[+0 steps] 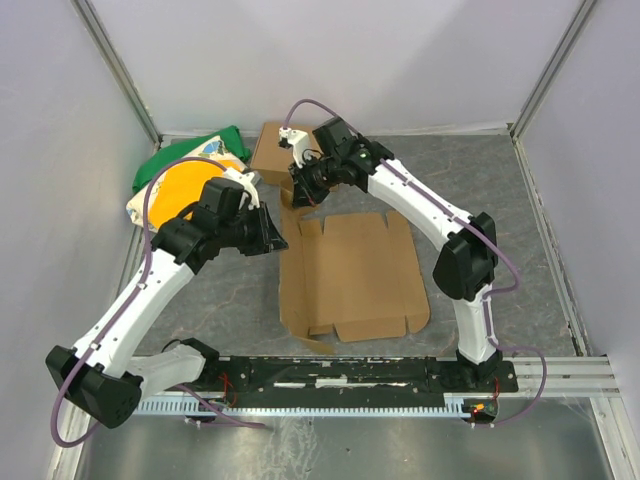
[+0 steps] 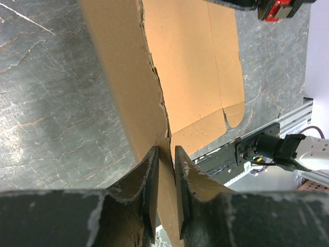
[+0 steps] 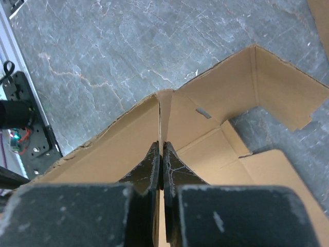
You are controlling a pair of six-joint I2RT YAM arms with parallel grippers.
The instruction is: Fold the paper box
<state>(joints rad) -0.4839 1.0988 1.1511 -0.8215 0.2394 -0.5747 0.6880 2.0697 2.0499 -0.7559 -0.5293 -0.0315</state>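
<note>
The paper box [image 1: 360,280] is a brown die-cut cardboard sheet lying mostly flat mid-table, its left side wall raised. My left gripper [image 1: 276,240] is at the upper part of that raised left wall. In the left wrist view its jaws [image 2: 165,152] are shut on the wall's edge, with cardboard [image 2: 195,67] filling the gap. My right gripper [image 1: 300,196] is at the sheet's far left corner. In the right wrist view [image 3: 161,146] it is shut tight on an upright flap [image 3: 118,149] next to a slotted panel.
A ready-made brown cardboard box [image 1: 272,150] sits at the back, behind the right gripper. A green, yellow and white bag [image 1: 185,178] lies at the back left under the left arm. A black and metal rail [image 1: 330,375] runs along the near edge.
</note>
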